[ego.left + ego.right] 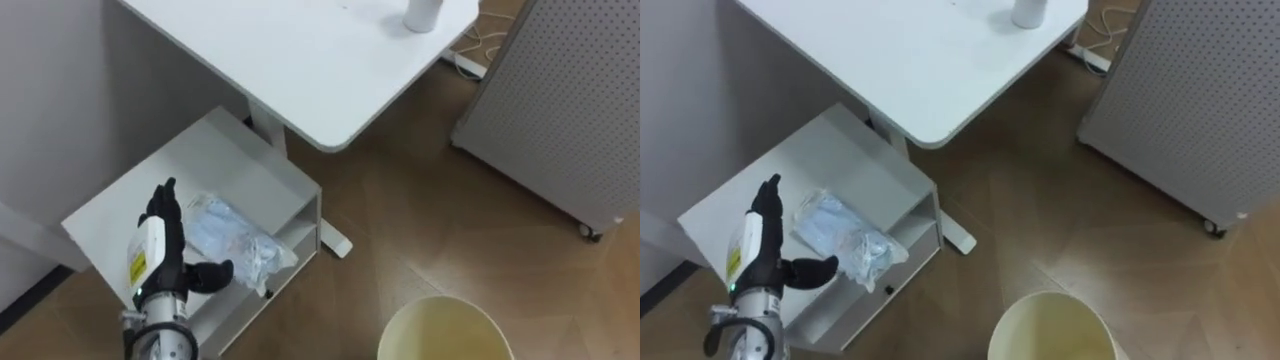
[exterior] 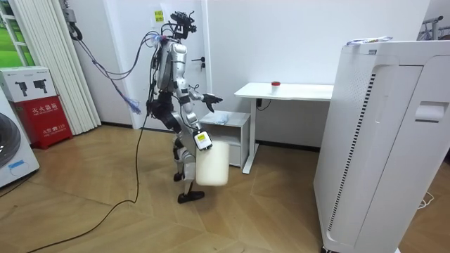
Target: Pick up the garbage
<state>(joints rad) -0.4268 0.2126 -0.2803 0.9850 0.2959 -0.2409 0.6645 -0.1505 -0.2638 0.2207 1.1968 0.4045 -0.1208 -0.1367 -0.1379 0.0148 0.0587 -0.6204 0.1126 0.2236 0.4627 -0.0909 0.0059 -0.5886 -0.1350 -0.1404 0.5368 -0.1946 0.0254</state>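
Observation:
A crumpled clear plastic bag [image 1: 235,240] lies on top of a low white cabinet [image 1: 150,175] beside the desk. My left hand [image 1: 160,245] hovers at the bag's left edge, open, with straight fingers and the thumb spread toward the bag's near side. A cream bin [image 1: 445,330] hangs below me at the lower right, mouth up and with nothing inside it. In the room view my right hand [image 2: 202,140] holds that bin [image 2: 212,165] by its rim off the floor, and my left hand [image 2: 211,100] reaches out over the cabinet [image 2: 235,126].
A white desk [image 1: 300,60] stands over the cabinet's far side, with a white cup [image 1: 422,15] on it. A perforated white unit on casters [image 1: 570,100] stands to the right, with cables on the floor behind it. Brown wood floor lies between.

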